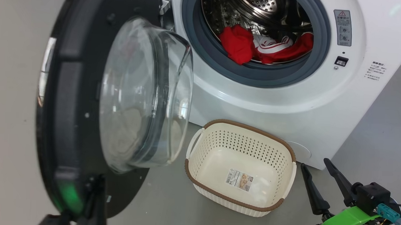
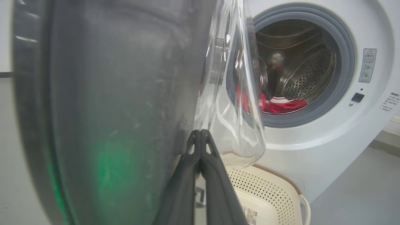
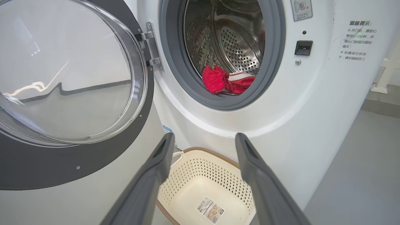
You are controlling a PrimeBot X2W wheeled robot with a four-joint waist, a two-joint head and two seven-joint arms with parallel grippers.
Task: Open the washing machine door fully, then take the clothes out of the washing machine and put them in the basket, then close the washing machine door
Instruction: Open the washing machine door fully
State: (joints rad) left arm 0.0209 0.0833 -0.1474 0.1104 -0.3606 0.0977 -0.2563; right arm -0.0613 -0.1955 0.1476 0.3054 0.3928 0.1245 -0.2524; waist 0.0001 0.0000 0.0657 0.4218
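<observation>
Washing machine door [image 1: 69,103] swung out wide, clothes not yet taken.

The door stands out from the washing machine [image 1: 288,106] on its hinge, glass bowl bulging toward the basket [image 1: 219,140], which sits empty on the floor [image 1: 12,84] just below the opening. The left hand [image 2: 200,132], fingers pressed together on nothing, has its tips at the door's inner face beside the bowl; I'd say it is nudging the door to its limit, so the first step is in hand. The right hand [image 1: 315,163] waits low by the basket's right end, fingers apart and empty. The clothes [image 1: 239,43] lie red at the drum's front lip. Next, a hand must reach past the grey seal and close on that cloth.
</observation>
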